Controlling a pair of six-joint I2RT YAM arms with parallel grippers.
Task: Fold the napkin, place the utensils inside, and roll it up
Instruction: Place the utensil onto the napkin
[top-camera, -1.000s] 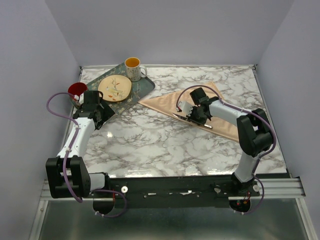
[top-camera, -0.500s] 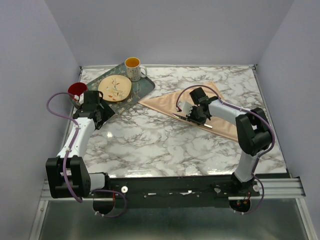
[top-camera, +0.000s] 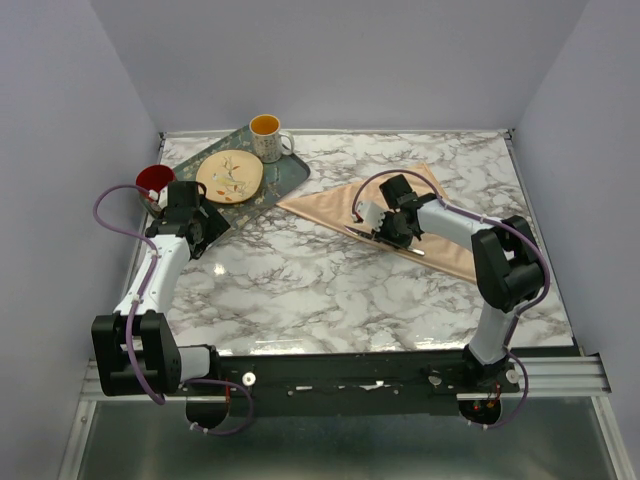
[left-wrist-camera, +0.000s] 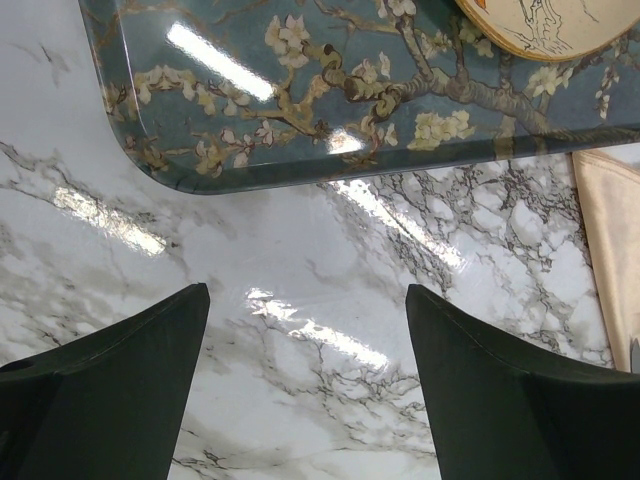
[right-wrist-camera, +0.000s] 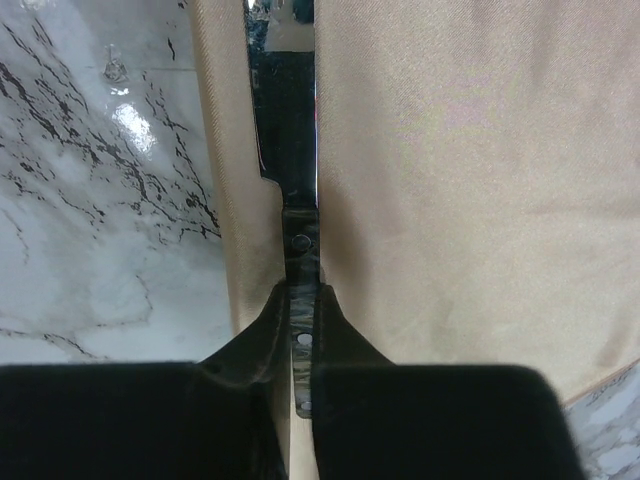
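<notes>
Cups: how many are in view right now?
2. An orange-lined cup stands at the tray's far end; a red cup sits on the tray at the table's left edge. Another could be hidden.

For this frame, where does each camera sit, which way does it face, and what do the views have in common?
Top external: above and behind the bases, looking down over the table; left arm and right arm show whole.
Left wrist: low, facing down past its open left gripper at the table and the tray.
Right wrist: straight down along the right gripper, pinching a utensil over the napkin.
Shared: both wrist views catch the napkin.
</notes>
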